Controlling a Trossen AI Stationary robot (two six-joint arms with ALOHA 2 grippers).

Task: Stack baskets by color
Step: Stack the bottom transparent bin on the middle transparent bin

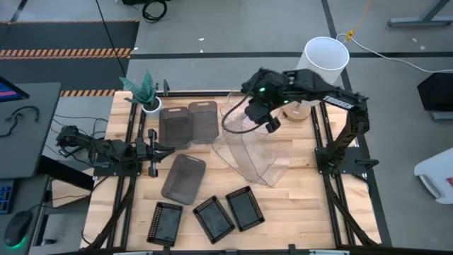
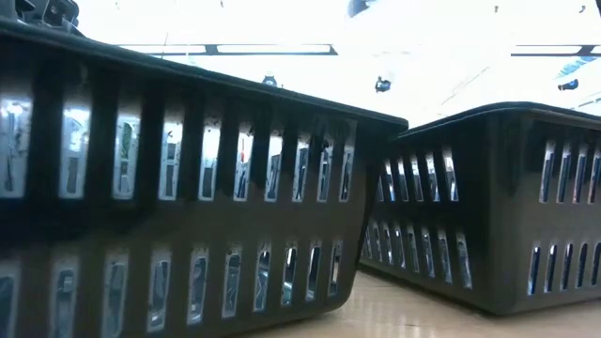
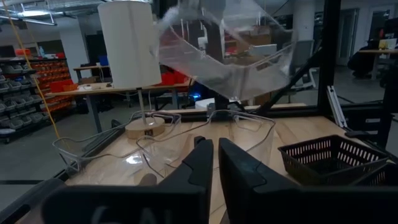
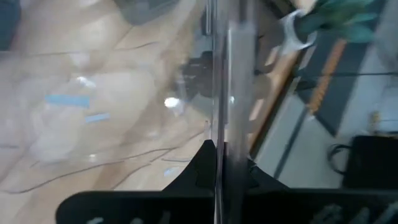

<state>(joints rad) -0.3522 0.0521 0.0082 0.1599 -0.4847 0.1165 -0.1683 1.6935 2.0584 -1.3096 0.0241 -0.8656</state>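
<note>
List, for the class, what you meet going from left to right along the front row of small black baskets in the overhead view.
Left black basket → middle black basket → right black basket, all three lying apart on the table.

Right arm reaches in over the table's far middle, wrist bent down, right gripper (image 1: 271, 122) clamped tight on the rim of a clear basket (image 1: 244, 138), holding it off the table. Left arm parked low at the left edge, left gripper (image 1: 168, 150) fingers nearly together, empty.
</note>
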